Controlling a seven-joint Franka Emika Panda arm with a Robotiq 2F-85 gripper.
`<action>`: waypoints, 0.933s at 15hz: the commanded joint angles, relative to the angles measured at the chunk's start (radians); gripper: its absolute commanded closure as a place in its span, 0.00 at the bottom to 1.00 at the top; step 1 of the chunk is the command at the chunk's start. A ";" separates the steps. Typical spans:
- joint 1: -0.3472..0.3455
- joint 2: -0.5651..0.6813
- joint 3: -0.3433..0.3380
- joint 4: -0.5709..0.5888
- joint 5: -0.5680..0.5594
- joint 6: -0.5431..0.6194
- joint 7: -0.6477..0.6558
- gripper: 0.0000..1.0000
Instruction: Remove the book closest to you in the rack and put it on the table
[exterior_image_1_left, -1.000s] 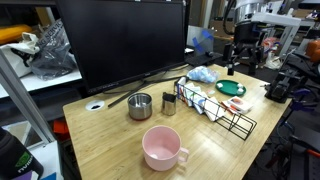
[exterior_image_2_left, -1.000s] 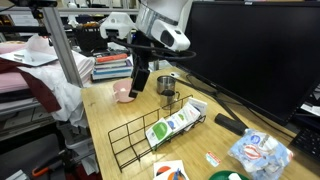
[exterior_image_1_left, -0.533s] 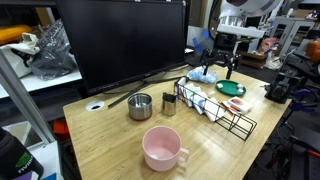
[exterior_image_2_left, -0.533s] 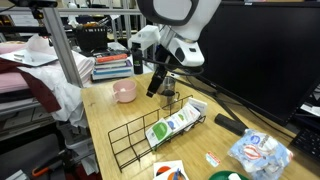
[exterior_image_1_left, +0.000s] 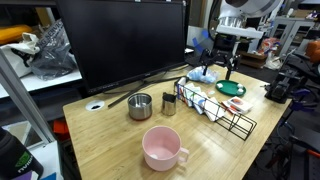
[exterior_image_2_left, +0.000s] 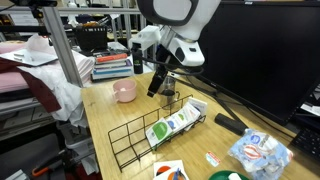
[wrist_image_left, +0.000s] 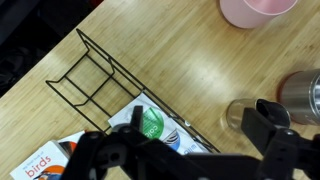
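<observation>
the gripper (exterior_image_1_left: 217, 73) is hovering above the rack (exterior_image_2_left: 128, 145), its jaws standing wide and holding nothing. the rack is running inward from 1 side edge of the surface (exterior_image_1_left: 110, 140). the book (wrist_image_left: 155, 125), green and white, is leaning tilted between the dividers at the end of the rack nearer the 2 metal cups (exterior_image_2_left: 170, 97); more books are leaning beside it, and only the other end of the rack is looking empty. in the wrist view the book is showing between the gripper's fingers (wrist_image_left: 272, 122), well below them.

the next move is probably a descent onto the book's upper edge, and several things could go wrong. a finger could be coming down on a divider wire instead of beside the cover, and the light rack would then be lifting or sliding with the pull. the book is slanting, so a thin pinch could be slipping off it. the cups are standing just beside that end of the rack, and a wide jaw could be knocking 1 over. another book (wrist_image_left: 48, 162) is lying outside the rack and could be mistaken for the target.
</observation>
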 joint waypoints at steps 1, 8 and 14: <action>-0.007 0.016 -0.001 0.016 0.020 -0.001 0.008 0.00; -0.046 0.124 -0.034 0.038 0.215 0.161 0.167 0.00; -0.033 0.205 -0.064 0.040 0.163 0.244 0.452 0.00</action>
